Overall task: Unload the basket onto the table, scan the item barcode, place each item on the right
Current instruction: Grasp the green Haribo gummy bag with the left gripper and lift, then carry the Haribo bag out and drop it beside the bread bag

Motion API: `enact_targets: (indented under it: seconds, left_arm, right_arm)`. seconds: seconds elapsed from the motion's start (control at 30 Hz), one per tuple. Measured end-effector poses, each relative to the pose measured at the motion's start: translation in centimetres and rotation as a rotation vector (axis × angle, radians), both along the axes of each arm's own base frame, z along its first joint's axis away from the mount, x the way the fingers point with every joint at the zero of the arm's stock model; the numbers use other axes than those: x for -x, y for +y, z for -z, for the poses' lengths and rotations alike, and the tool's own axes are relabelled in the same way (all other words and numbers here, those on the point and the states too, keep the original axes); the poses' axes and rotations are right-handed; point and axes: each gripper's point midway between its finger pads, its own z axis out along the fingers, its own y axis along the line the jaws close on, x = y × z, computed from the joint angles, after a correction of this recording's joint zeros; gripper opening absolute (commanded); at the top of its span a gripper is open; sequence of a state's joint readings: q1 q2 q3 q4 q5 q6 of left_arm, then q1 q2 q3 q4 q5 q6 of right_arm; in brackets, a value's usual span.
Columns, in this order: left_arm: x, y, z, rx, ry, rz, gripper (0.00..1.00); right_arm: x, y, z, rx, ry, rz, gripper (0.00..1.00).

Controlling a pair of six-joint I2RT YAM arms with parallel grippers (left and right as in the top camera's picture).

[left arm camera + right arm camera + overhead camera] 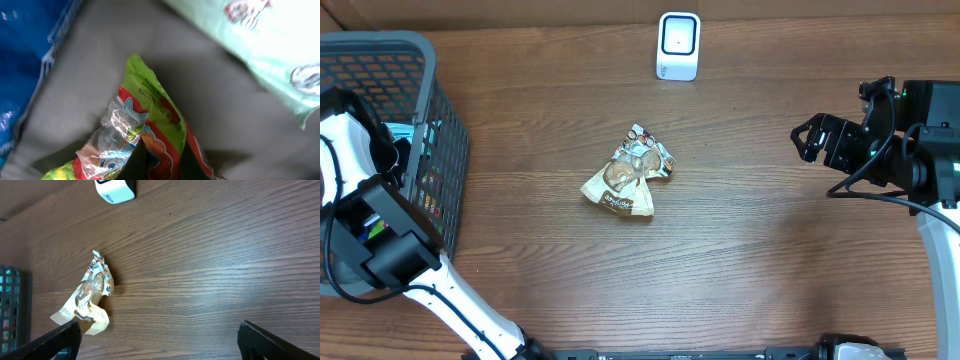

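where the left arm (360, 210) dipped into the basket (445, 150), the left fingers (145, 159) were pinched shut on the lower end of a green-and-red packet (150, 107), with crinkled foil bunched up around them. small dark print ran along the packet's green edge, too fine to read, and whether a barcode faced the camera could not be told. the packet rested low in the basket against its grey floor, and a blue packet (20, 65) and a pale green packet (270, 45) lay in the same basket, one on either side of it.

the right fingers (808, 140) were spread wide with nothing between them. they hung above the wood to the right of the scanner (678, 45) and nearer the robot than it.

the scanner, a small white box with a dark window in its face, stood at the far edge of the worktop (750, 260). the basket, a grey mesh one, stood far to the scanner's left and nearer the robot, at the worktop's side edge. a tan packet (630, 175) lay crumpled on the wood in front of the scanner, a little to its left and well apart from it. that packet lay between the basket and the right fingers, touching neither.
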State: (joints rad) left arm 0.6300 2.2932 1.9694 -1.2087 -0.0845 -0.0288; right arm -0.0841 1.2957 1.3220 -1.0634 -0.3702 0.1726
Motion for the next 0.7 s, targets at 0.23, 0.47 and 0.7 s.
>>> enact_targets:
  seconds: [0.23,0.47,0.7]
  left_arm:
    - [-0.1,-0.4,-1.9,0.045,0.024,-0.041,0.04]
    - [-3.2,1.0,-13.7,-0.069,-0.209,-0.038,0.04]
    - [-3.4,-0.1,-23.4,-0.189,-0.424,-0.014,0.04]
  right_arm:
    - [-0.3,0.0,0.7,-0.002,0.024,0.001,1.00]
    - [-0.7,-0.1,1.0,-0.002,0.025,0.000,1.00]
    - [-0.8,-0.1,0.9,-0.001,0.021,0.000,1.00]
